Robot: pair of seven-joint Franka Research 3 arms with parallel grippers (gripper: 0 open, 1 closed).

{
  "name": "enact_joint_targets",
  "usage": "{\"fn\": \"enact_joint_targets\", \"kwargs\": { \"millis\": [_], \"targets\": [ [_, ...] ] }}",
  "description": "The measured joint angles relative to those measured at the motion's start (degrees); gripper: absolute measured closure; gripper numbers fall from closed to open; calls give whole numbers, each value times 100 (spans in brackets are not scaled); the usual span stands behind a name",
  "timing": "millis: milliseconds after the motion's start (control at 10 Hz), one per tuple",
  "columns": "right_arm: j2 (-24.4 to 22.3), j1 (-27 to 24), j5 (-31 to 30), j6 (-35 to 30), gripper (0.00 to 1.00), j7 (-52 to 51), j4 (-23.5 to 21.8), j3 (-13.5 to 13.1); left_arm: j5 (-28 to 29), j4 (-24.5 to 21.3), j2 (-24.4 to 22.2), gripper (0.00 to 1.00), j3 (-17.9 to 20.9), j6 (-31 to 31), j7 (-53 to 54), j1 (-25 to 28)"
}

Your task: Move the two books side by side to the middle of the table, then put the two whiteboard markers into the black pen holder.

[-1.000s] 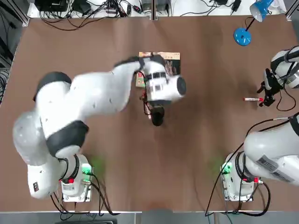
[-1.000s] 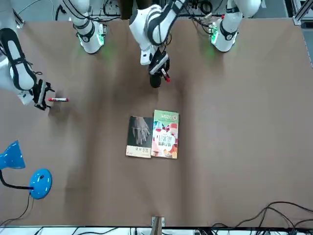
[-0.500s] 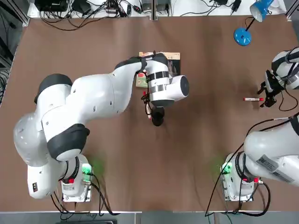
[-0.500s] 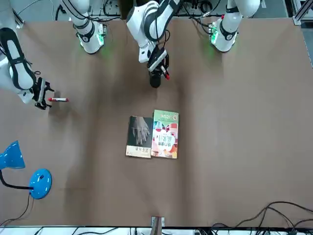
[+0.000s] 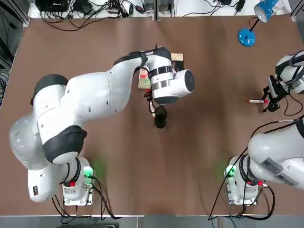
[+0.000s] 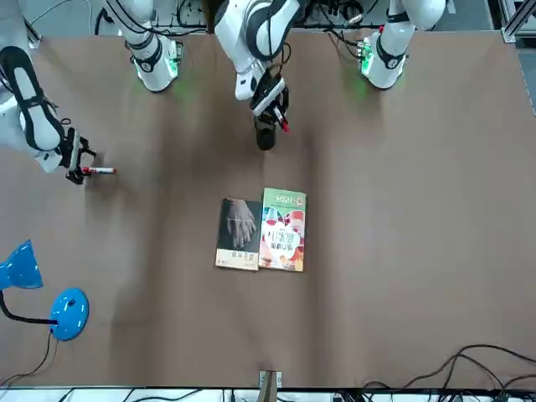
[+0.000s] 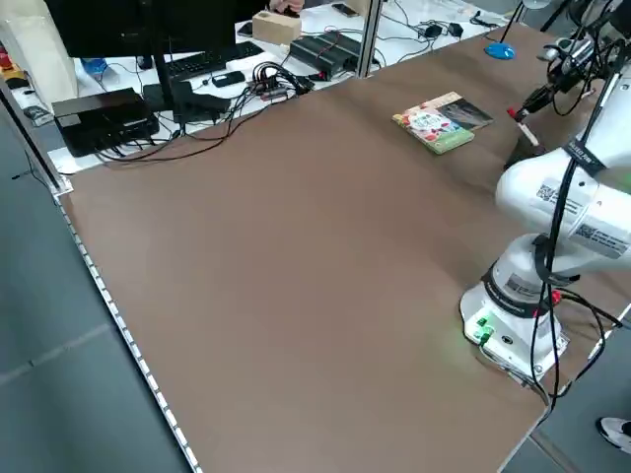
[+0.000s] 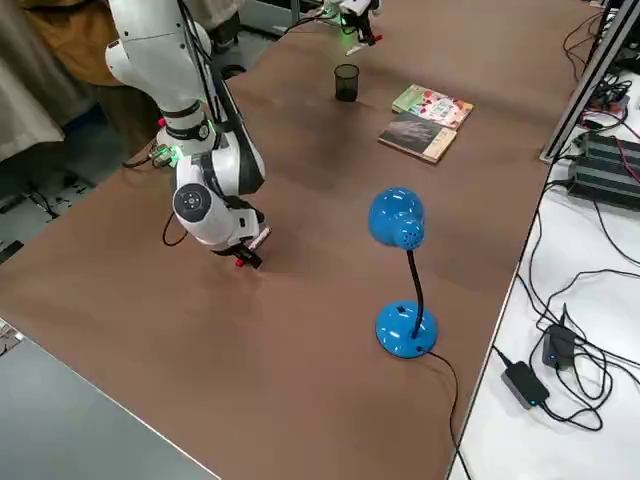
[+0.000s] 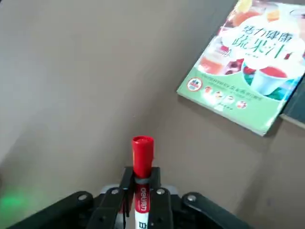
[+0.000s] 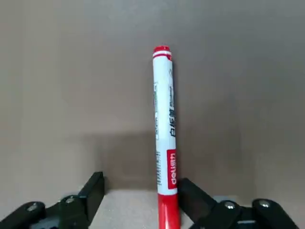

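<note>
The two books lie side by side mid-table, the dark grey one (image 6: 241,234) next to the colourful one (image 6: 285,229). My left gripper (image 6: 272,109) is shut on a whiteboard marker (image 9: 142,157), red cap outward, held just above and beside the black pen holder (image 6: 265,138). The second marker (image 10: 164,124) lies flat on the table (image 6: 402,209) near the robot's right edge. My right gripper (image 10: 140,188) is lowered over it, open, one finger on each side; the marker lies close to one finger (image 10: 190,191).
A blue desk lamp (image 5: 246,37) stands at the table's far right corner, beyond the right gripper. In the top view the left arm (image 5: 95,102) covers most of the books. Cables and electronics (image 7: 197,84) sit off the table's far edge.
The right gripper's fingers have narrowed around the marker on the table. The left gripper has shifted slightly with its marker, staying over the pen holder.
</note>
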Motion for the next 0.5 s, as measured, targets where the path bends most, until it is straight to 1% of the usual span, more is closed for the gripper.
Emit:
{"fn": "enact_joint_targets", "kwargs": {
  "millis": [100, 200, 300, 500],
  "targets": [
    [-77, -21, -35, -48, 46, -61, -73, -34, 0, 102, 47, 83, 0, 0, 0, 0],
    [-150, -58, -63, -65, 63, -81, -154, -51, 0, 235, 170, 83, -2, 1, 0, -16],
    [-206, -77, -87, -60, 77, -84, -211, -57, 0, 365, 359, 83, 49, 2, -5, -111],
    [-208, -73, -87, -36, 77, -84, -211, -40, -1, 487, 733, 83, 302, 6, -28, -458]
  ]
}}
